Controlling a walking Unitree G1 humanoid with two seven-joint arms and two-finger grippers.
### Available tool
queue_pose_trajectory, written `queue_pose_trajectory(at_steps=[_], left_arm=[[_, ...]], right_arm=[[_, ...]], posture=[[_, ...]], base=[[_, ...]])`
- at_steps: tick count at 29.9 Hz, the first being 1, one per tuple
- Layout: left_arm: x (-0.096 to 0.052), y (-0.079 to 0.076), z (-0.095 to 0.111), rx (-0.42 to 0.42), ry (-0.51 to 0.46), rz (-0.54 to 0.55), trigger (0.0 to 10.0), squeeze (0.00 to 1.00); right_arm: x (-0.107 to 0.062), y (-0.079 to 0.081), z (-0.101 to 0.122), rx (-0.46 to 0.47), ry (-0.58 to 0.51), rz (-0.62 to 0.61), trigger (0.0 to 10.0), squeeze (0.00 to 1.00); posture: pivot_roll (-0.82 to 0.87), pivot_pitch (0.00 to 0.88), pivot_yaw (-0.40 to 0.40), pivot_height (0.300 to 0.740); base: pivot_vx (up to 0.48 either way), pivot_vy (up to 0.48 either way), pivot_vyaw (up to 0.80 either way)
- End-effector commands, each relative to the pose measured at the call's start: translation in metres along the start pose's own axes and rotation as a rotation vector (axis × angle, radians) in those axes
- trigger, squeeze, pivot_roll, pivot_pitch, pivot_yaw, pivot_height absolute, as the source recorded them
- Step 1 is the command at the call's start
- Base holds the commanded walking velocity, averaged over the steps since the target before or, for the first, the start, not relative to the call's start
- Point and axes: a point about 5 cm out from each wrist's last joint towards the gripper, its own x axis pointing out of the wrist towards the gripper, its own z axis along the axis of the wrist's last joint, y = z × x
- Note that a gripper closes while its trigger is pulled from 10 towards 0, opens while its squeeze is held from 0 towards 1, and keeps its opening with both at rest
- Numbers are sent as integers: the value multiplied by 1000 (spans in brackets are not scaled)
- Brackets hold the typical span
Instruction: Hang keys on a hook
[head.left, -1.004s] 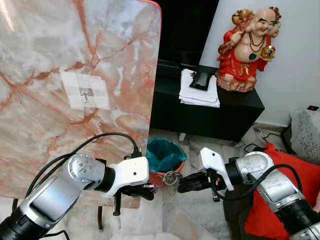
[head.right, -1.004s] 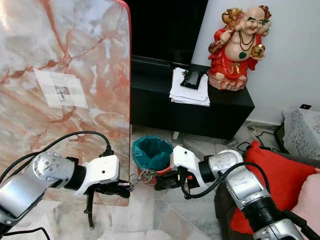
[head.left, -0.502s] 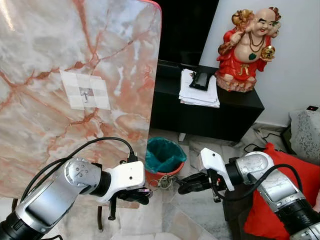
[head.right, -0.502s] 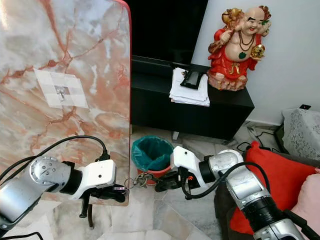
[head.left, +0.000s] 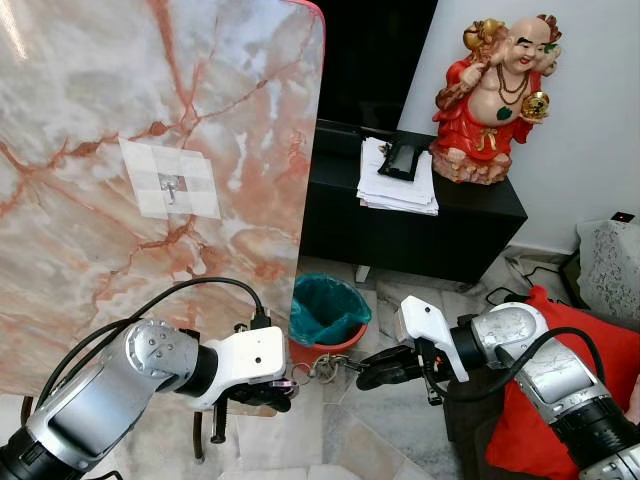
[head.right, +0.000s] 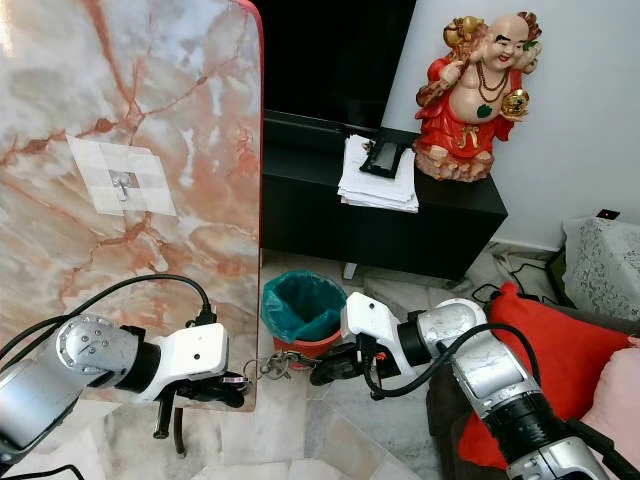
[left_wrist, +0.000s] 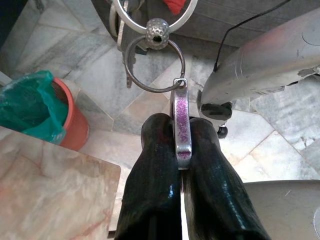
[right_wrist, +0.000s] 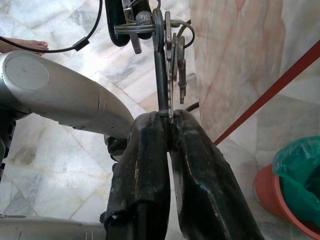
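Both grippers have the keys (head.left: 318, 368) pinched at once: left gripper (head.left: 283, 388) is clamped on the glittery purple tag (left_wrist: 181, 125), right gripper (head.left: 368, 372) squeezed onto a key at the other end. Bunch hangs between them, high over the floor, well above the hook (head.left: 171, 187) on the marble panel (head.left: 100, 120).

I see a pink marble slab (head.left: 150, 130) veined in rust-red, a pale checkered patch (head.left: 170, 192) on it, a teal-lined red bin (head.left: 328, 318), a red statue (head.left: 492, 95), and a purple glitter tag (left_wrist: 181, 125) on the silver keys (head.left: 322, 368).
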Motion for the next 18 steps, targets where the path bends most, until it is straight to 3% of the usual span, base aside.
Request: queue_pose_trajectory(at_steps=[1,18], left_arm=[[1,-2,-7,-14,41,-15,10000,0],[3,-6,-14,-18,88,-32,10000,0]], right_arm=[[-13,-6,5,-6,-2,-41,0,0],[-13,-7,6,-7,-9,-46,0,0]], posture=[[-24,7,-160,740],[-23,7,-159,740]], base=[[0,0,0],[0,0,0]])
